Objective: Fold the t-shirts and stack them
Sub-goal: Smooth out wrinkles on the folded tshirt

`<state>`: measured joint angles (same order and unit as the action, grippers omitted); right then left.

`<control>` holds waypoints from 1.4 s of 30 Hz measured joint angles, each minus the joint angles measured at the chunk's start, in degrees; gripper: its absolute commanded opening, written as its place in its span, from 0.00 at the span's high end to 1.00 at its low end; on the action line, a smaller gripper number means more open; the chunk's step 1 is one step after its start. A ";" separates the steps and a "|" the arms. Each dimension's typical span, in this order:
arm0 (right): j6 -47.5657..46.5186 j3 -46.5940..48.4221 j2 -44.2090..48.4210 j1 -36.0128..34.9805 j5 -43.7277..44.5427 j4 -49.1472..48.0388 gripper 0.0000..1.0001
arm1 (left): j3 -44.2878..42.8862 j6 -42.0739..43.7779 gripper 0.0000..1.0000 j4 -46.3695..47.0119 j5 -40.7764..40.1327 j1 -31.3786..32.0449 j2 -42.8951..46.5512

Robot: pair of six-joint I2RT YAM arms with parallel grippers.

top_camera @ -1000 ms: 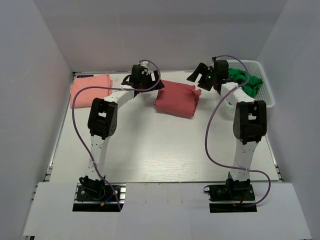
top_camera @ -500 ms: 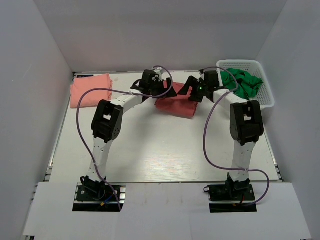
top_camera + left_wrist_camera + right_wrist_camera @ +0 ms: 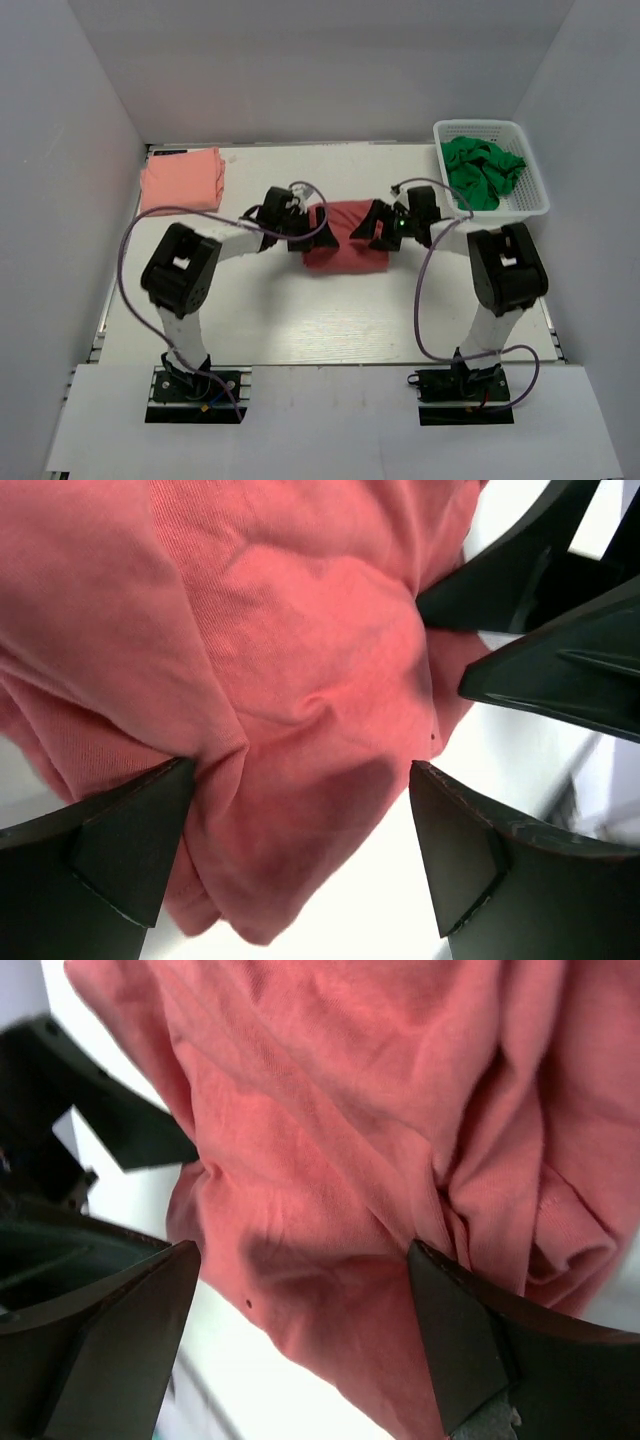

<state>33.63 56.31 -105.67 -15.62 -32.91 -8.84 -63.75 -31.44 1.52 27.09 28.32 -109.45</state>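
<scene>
The brick-red t-shirt (image 3: 347,246) lies folded in a thick bundle at mid-table. My left gripper (image 3: 318,232) is at its left edge and my right gripper (image 3: 374,228) at its right edge, facing each other low over the cloth. Both are open. In the left wrist view the red shirt (image 3: 300,660) fills the gap between the spread fingers (image 3: 120,850). The right wrist view shows the same shirt (image 3: 360,1130) between wide fingers (image 3: 470,1340). The salmon-pink t-shirt (image 3: 183,180) lies folded at the back left.
A white basket (image 3: 530,205) holding green cloth (image 3: 480,168) stands at the back right. White walls enclose the table on three sides. Each wrist view shows the other gripper's black fingers (image 3: 560,680) (image 3: 100,1110) close by.
Both grippers have come down and toward the front from the back of the table. The red shirt now lies nearer the front, between them.
</scene>
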 measured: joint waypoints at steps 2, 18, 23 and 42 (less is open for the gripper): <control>-0.90 -5.57 5.03 -1.55 -1.73 1.64 0.10 | 5.90 -1.05 0.01 -2.40 0.35 1.03 5.77; -8.52 -5.70 28.74 -4.59 6.19 16.57 0.10 | 11.15 -1.66 0.20 -19.69 -24.26 1.84 30.05; -9.86 -1.73 20.39 -4.37 8.90 16.74 0.11 | 10.25 -0.85 0.27 -19.04 -25.46 1.84 20.94; -9.05 10.56 -0.46 -4.33 8.28 15.52 1.00 | 1.92 0.87 1.00 -15.89 -28.00 1.75 9.27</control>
<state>24.58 66.87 -106.13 -19.94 -24.62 6.68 -61.82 -30.57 -14.37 -0.91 30.06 -100.18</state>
